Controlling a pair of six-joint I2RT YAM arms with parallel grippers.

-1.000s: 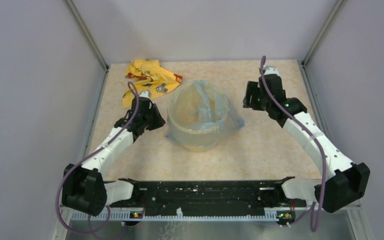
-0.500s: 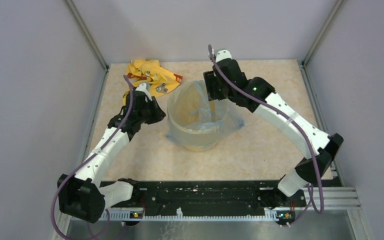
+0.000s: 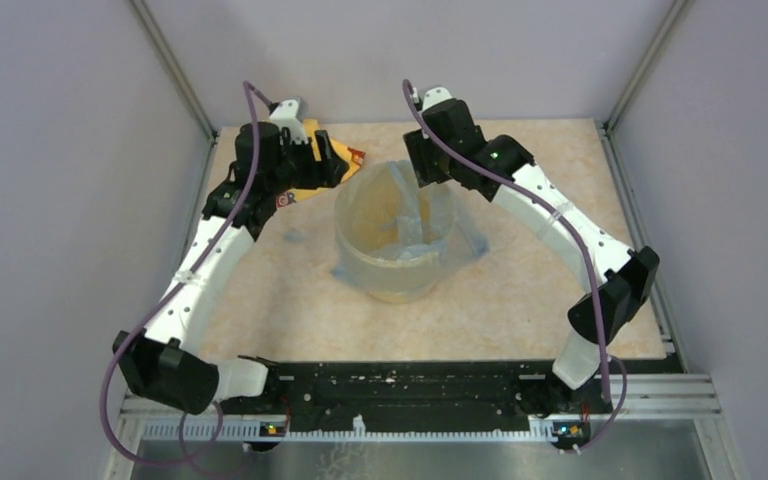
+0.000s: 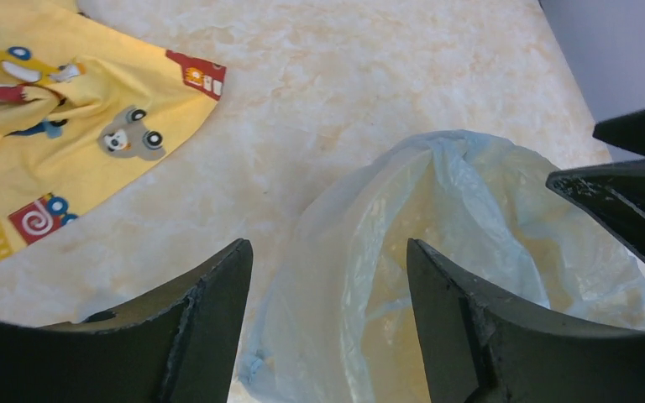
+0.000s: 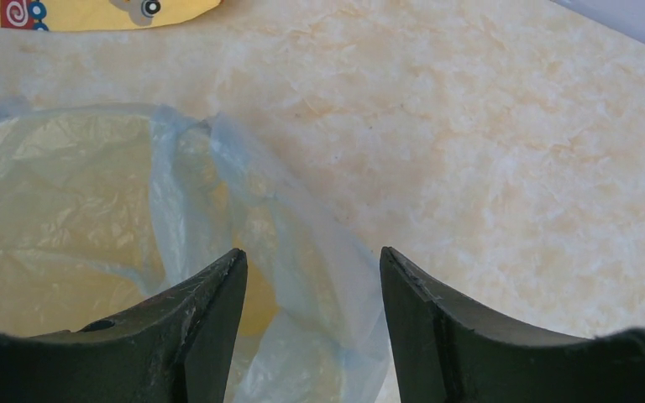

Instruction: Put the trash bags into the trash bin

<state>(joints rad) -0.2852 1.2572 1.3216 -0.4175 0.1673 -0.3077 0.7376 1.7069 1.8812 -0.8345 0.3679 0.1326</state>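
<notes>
At the upper left of the top view the cloth [image 3: 296, 194] lies on the bench [image 3: 520, 290], partly hidden by the left arm. The left claw [image 3: 334, 163] hovers over its right part, fingers spread and holding nothing. In its wrist view the near-left edge of the bag [image 4: 470, 218] falls in the gap between its fingers, while most of the bag's mouth lies off to the right of the frame.

The bin [image 3: 396, 284] stands upright at centre frame. The bag sits inside it, its film folded out over the rim and spilling onto the bench at the bin's lower left and right sides.

The right claw [image 3: 422, 170] hangs above the bin's far rim, just right of centre. It too is spread apart and empty. In its wrist view a raised fold of film runs from the upper left down toward the lower right, its long axis passing straight into the gap between the fingers.

Both claws are close, but the right one looks better aligned. The fold lies directly below its gap, so a short drop should bracket it.
</notes>
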